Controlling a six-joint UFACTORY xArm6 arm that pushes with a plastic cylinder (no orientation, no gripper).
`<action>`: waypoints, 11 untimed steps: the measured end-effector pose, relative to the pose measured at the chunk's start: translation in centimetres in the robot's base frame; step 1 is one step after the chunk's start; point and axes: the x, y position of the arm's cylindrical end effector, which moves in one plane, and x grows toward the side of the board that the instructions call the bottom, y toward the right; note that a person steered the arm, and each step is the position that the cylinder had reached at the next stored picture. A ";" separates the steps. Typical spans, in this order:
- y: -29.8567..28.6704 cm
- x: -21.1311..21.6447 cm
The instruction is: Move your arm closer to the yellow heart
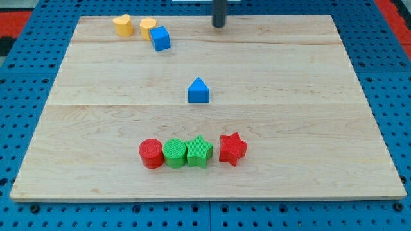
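**Not there yet: my tip is at the far edge, the yellow heart off to its left**

My tip (219, 25) sits near the far edge of the wooden board (308, 128), a little right of centre. It is a plain rod with nothing to open or close, and right now it touches no block.

The yellow heart (122, 25) lies in the far left corner area, well apart from my tip. Just right of it is a second yellow block (148, 27), whose shape I cannot make out, and a blue cube (160, 38) touches that one on its near right side. These two stand between me and the heart.

I judge the approach largely undone: the leftward run along the far edge remains, and I must skirt the yellow block and blue cube.

The blue house-shaped block (198, 90) in mid-board and the near row, red cylinder (151, 153), green cylinder (174, 153), green star (200, 152), red star (232, 149), lie out of my way.
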 end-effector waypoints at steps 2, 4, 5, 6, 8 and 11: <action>-6.2 -0.6; -11.0 -0.5; -13.1 -0.7; -14.4 -0.6; -17.5 -0.7; -23.4 -0.6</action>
